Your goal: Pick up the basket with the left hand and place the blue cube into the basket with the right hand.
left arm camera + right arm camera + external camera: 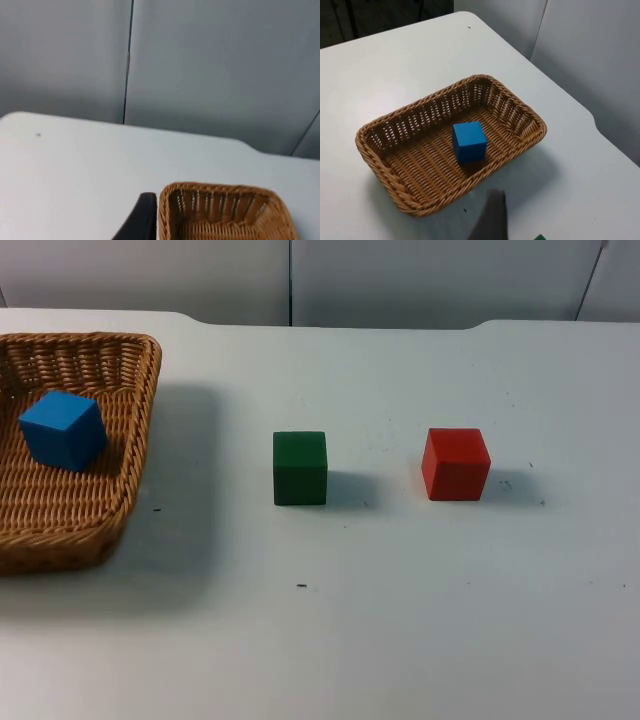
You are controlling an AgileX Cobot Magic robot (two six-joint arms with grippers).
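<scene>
A brown wicker basket (140,430) rests on the white table at the far left. The blue cube (63,430) lies inside it, tilted a little, on the woven floor. In the right wrist view the whole basket (520,107) shows with the blue cube (469,142) near its middle, and nothing grips any rim. My right gripper (490,220) hovers above the table just outside the basket's near rim, holding nothing that I can see. My left gripper (142,222) is beside one corner of the basket (225,210), facing the partition wall.
A green cube (300,468) stands at the middle of the table and a red cube (455,464) to its right, both apart from the basket. The grey partition wall (400,280) closes the far edge.
</scene>
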